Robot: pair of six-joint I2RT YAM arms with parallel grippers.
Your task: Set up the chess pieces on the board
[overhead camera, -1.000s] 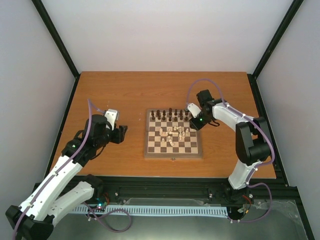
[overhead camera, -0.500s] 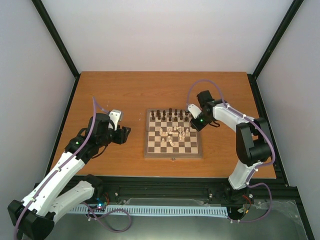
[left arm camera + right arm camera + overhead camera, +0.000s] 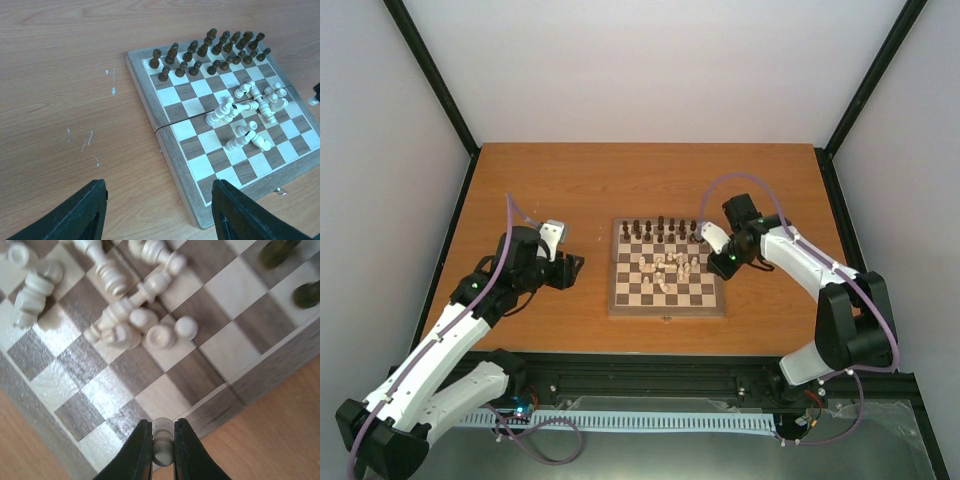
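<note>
The checkered board lies mid-table. Dark brown pieces stand in two rows along its far edge and show in the left wrist view. Cream pieces lie jumbled at the board's centre, also in the left wrist view and the right wrist view. My right gripper is shut on a cream pawn above the board's right edge. My left gripper is open and empty, over bare table left of the board.
The orange-brown tabletop has black frame rails along its sides and near edge. The right arm reaches in from the board's right side. Faint white scuffs mark the wood left of the board.
My right gripper has moved toward me along the board's right edge. My left gripper has moved a little toward the board and stays open.
</note>
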